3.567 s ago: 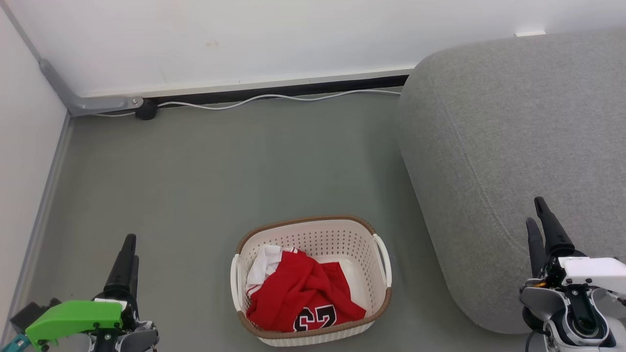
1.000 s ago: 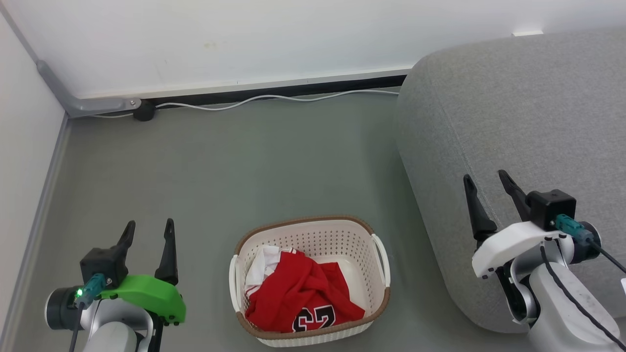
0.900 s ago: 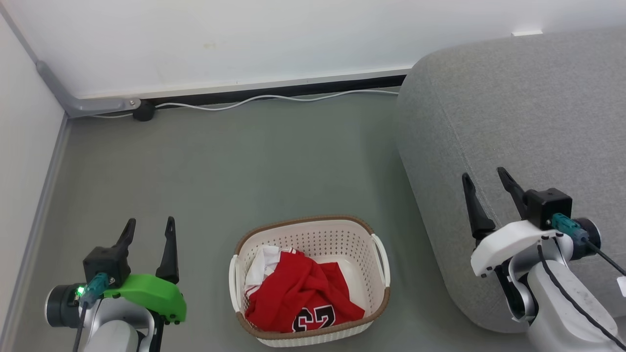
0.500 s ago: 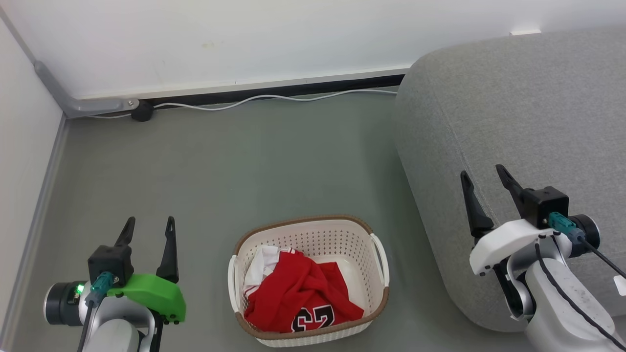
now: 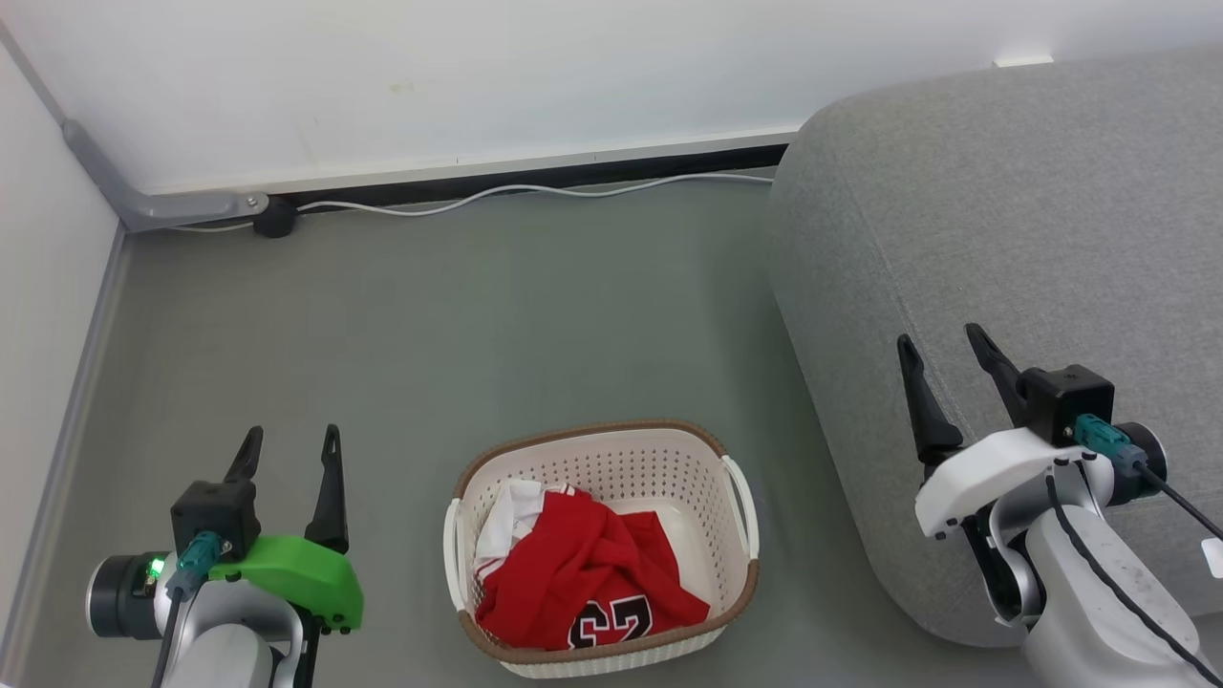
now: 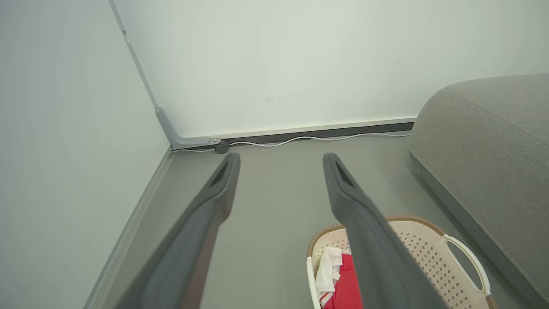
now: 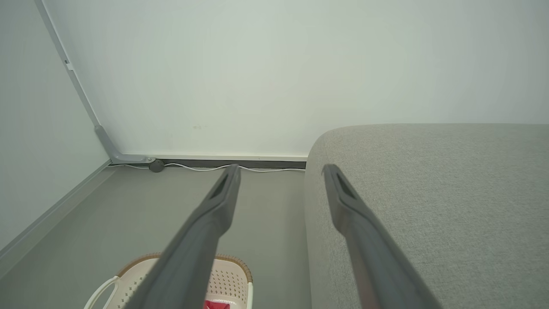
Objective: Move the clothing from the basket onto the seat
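While clothing [image 5: 573,564] lies in basket [image 5: 592,428], left arm [image 5: 229,640], right arm [image 5: 1099,592] flank it, pointing forward, jaws wide, empty.

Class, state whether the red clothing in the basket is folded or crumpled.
Crumpled: the red clothing lies bunched in the basket, with uneven creases.

My left gripper [image 5: 292,435] has two long, dark, tapering fingers [image 5: 330,487] set in a bright green cover [image 5: 287,573]. My right gripper [image 5: 936,336] has the same fingers in a white cover [image 5: 975,468]. Each wrist carries a black box [image 5: 215,506] with a teal plug [image 5: 1099,438] and a thin black cable [image 5: 1177,499]. A small green light [image 5: 155,569] glows on my left wrist. My forearms [image 5: 1099,612] are pale silver-grey.
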Motion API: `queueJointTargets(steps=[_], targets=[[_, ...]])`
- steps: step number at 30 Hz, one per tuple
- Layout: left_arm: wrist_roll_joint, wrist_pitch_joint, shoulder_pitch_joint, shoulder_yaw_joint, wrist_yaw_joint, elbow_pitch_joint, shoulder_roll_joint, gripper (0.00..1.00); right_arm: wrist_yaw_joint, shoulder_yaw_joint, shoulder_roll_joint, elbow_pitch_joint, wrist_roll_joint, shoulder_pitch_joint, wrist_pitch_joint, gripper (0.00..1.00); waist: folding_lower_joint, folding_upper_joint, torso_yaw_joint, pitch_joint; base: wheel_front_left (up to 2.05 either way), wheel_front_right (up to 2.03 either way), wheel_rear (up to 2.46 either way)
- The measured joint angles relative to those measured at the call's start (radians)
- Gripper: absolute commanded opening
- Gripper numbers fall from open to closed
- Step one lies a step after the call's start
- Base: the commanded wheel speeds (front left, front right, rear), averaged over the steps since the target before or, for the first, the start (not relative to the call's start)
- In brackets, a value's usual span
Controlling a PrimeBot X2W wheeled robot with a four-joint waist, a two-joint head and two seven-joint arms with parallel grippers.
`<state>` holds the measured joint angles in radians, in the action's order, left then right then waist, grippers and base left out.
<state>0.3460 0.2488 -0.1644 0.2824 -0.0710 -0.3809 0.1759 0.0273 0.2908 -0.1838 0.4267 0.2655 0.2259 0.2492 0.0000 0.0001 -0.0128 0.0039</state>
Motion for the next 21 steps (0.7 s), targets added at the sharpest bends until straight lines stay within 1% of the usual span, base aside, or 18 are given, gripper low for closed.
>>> queueJointTargets(steps=[14,21], targets=[[0.000,0.000,-0.001,0.000,-0.001,-0.004,-0.003,1.00,-0.010,-0.009,0.000,0.002,-0.001,0.000,0.000,1.00,0.0000,0.0000,0.007,0.003,0.00,0.00,0.00],[0.000,0.000,-0.012,-0.002,-0.002,0.008,-0.004,1.00,-0.012,-0.012,-0.002,-0.013,-0.012,0.018,0.000,1.00,0.0000,0.0000,0.009,0.028,0.00,0.00,0.00]])
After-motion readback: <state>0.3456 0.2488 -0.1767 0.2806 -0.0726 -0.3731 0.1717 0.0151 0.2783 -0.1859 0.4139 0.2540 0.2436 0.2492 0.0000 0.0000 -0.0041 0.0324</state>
